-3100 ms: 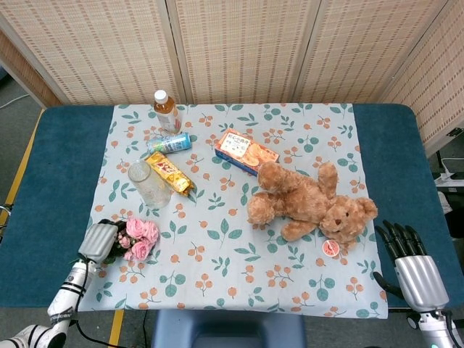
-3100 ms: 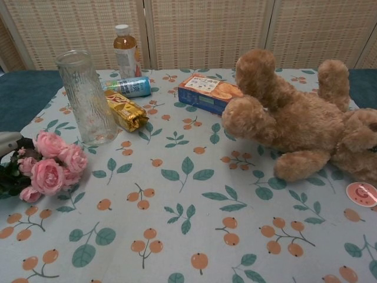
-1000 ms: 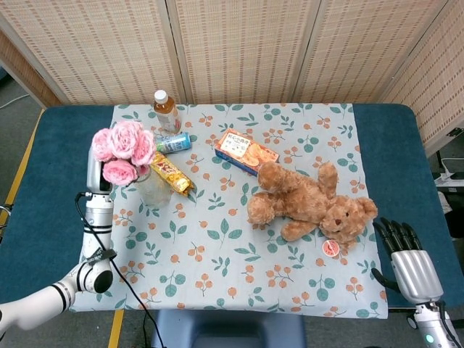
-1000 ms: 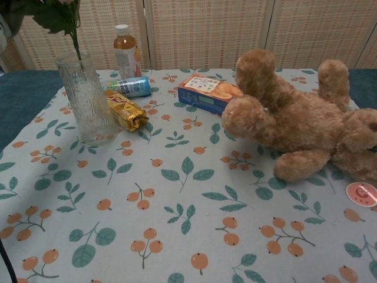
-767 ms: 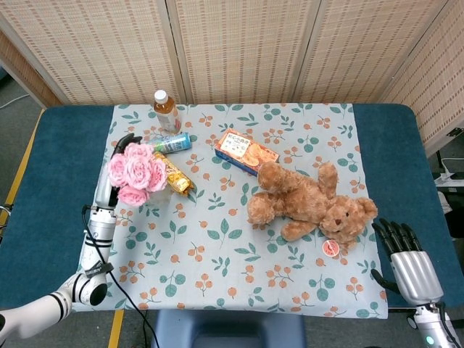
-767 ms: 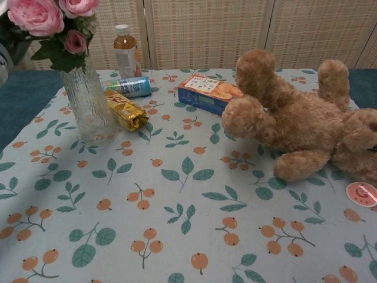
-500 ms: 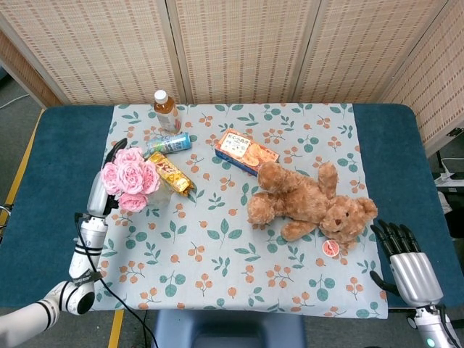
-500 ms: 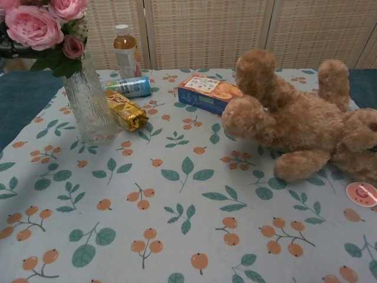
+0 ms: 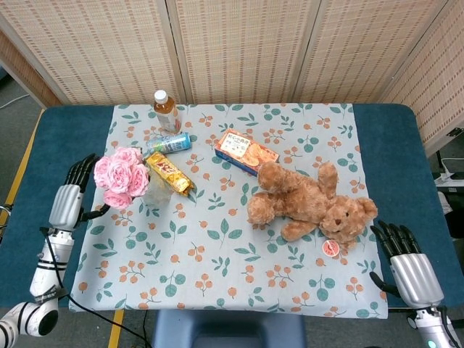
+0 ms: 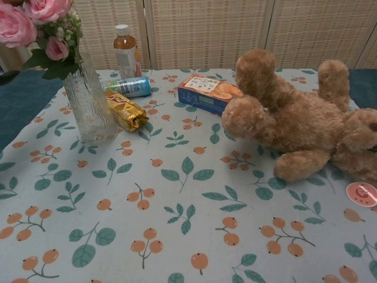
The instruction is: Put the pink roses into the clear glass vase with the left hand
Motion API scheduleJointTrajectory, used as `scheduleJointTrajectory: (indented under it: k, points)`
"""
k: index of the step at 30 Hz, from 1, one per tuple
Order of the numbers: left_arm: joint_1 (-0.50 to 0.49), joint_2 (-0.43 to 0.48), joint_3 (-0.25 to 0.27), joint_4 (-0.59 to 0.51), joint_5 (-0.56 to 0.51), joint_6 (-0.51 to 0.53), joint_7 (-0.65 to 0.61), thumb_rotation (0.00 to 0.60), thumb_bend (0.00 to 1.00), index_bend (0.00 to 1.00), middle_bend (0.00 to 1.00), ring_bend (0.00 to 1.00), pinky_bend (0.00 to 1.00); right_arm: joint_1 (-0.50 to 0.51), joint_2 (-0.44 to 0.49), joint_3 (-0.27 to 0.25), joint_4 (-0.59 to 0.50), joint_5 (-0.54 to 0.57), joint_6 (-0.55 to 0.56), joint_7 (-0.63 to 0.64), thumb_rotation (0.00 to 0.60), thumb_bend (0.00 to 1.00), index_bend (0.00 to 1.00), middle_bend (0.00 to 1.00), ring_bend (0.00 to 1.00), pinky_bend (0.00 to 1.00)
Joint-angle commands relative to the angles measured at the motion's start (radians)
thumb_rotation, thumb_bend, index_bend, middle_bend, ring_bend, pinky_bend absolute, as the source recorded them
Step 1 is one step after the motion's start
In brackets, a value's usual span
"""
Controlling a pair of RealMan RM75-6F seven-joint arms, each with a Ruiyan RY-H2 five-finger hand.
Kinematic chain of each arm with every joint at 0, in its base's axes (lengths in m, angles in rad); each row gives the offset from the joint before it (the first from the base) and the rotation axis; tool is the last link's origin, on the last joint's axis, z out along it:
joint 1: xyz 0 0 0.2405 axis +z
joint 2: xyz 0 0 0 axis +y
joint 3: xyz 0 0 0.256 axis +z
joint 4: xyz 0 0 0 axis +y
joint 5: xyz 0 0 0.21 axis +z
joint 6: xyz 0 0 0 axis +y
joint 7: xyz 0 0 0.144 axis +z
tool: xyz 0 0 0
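The pink roses [image 9: 117,175] stand in the clear glass vase [image 10: 89,106] at the left of the cloth, blooms [image 10: 32,20] leaning out to the left above the rim. In the head view the blooms hide most of the vase. My left hand [image 9: 71,199] is just left of the bouquet, over the blue table edge, fingers spread and holding nothing. My right hand [image 9: 407,267] hovers at the front right corner, fingers apart and empty. Only the tip of my left thumb shows in the chest view.
A gold snack packet [image 9: 169,172], a blue can [image 9: 170,143] and a tea bottle [image 9: 165,109] lie close behind and right of the vase. An orange biscuit box [image 9: 246,151] and a large teddy bear [image 9: 312,203] fill the middle and right. A small pink disc [image 9: 331,248] lies by the bear.
My left hand lowered the roses' stems into the vase, let go and drew back to the left with its fingers spread. The bouquet now leans left. The right hand stayed put.
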Motion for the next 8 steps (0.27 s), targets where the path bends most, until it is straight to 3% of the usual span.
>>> scheduleJointTrajectory:
  k: [1, 4, 8]
  points:
    - [0.177, 0.098, 0.147, -0.057, 0.054, 0.142, 0.245, 0.6, 0.33, 0.0, 0.0, 0.0, 0.04, -0.003, -0.003, 0.001, -0.002, 0.0, 0.006, -0.014, 0.6, 0.18, 0.0, 0.0, 0.0, 0.0]
    - [0.26, 0.114, 0.209, -0.093, 0.079, 0.204, 0.308, 0.6, 0.33, 0.0, 0.0, 0.0, 0.05, -0.007, -0.012, 0.009, 0.002, 0.006, 0.017, -0.022, 0.6, 0.18, 0.0, 0.0, 0.0, 0.0]
    - [0.293, 0.149, 0.242, -0.154, 0.086, 0.194, 0.414, 0.6, 0.34, 0.0, 0.0, 0.0, 0.04, -0.006, -0.034, 0.021, 0.012, 0.016, 0.022, -0.045, 0.6, 0.18, 0.0, 0.0, 0.0, 0.0]
